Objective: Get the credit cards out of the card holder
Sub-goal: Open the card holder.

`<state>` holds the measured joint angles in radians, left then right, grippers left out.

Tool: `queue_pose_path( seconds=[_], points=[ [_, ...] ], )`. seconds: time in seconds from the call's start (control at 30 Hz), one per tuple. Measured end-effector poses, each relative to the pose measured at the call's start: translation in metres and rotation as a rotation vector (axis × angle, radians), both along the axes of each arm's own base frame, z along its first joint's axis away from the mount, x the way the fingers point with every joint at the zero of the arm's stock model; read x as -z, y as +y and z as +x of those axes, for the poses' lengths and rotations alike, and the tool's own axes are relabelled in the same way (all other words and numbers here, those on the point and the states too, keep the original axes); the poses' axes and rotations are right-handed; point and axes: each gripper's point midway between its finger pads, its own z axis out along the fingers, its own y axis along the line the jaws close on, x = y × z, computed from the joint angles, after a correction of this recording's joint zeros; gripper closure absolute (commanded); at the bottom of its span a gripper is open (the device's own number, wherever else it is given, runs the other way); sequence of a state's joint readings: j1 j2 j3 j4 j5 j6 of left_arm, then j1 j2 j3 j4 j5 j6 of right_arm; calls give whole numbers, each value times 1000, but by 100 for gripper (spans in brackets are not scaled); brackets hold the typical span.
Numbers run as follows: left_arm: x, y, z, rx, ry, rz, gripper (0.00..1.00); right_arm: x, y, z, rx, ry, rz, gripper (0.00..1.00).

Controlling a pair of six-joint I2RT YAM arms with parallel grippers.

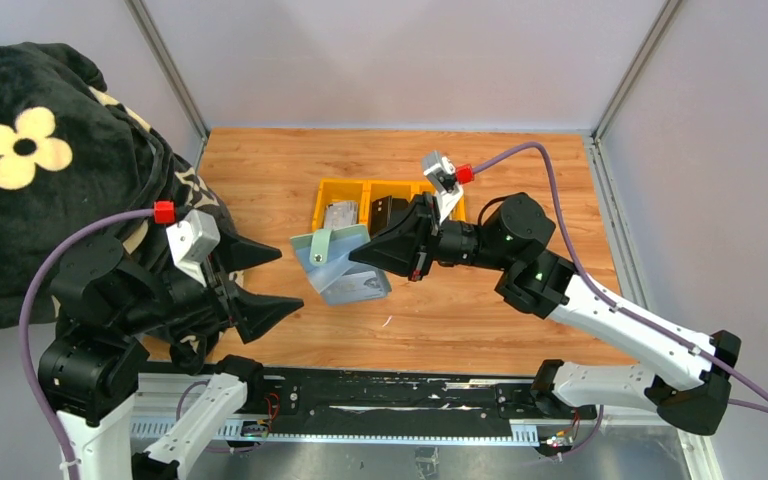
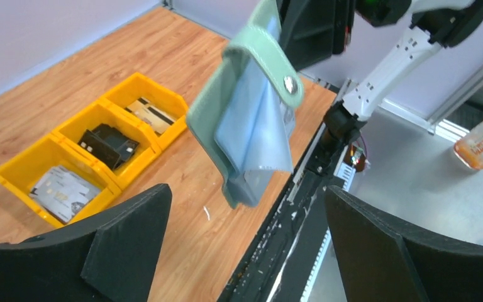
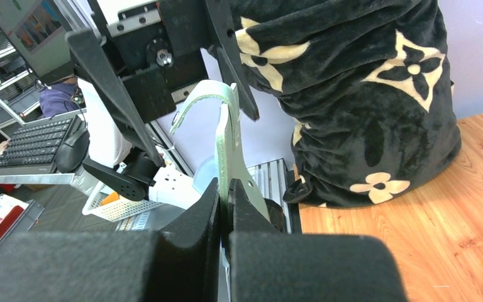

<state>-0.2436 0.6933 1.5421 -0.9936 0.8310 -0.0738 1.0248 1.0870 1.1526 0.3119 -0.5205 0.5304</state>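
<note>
My right gripper (image 1: 358, 254) is shut on an edge of the sage-green card holder (image 1: 332, 262) and holds it open in the air, pale blue inside showing. In the right wrist view the holder (image 3: 227, 135) stands edge-on between the shut fingers. In the left wrist view it (image 2: 251, 119) hangs ahead with its snap tab folded over. My left gripper (image 1: 290, 280) is open and empty, just left of the holder; its fingers (image 2: 126, 233) are wide apart. A silver-grey card (image 2: 63, 192), a black card (image 2: 108, 143) and a beige card (image 2: 151, 113) lie in the tray.
The yellow three-part tray (image 1: 322, 205) sits on the wooden table behind the holder, partly covered by my right arm. A black blanket with cream flowers (image 1: 30, 150) bulks at the left. The black rail (image 1: 380, 395) runs along the near edge.
</note>
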Motion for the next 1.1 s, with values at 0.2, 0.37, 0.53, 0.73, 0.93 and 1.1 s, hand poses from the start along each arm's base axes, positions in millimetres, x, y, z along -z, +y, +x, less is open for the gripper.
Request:
queue_pose_path(
  seconds=[0.2, 0.37, 0.53, 0.73, 0.93, 1.1],
  points=[
    [21, 0, -10, 42, -13, 25, 11, -15, 9, 1, -28, 32, 9, 100],
    [30, -3, -3, 39, 0, 10, 39, -9, 25, 4, -73, 115, -5, 100],
    [30, -5, 10, -4, 3, -45, 64, -1, 37, 6, -104, 182, -16, 100],
    [19, -1, 17, -62, -46, -91, 85, -12, 35, 2, -127, 210, 23, 95],
    [10, -1, 17, -75, -48, -142, 100, -20, 33, 0, -143, 228, 53, 79],
    [6, -4, 15, -70, 11, -193, 100, -22, 33, -1, -148, 234, 66, 76]
  ],
)
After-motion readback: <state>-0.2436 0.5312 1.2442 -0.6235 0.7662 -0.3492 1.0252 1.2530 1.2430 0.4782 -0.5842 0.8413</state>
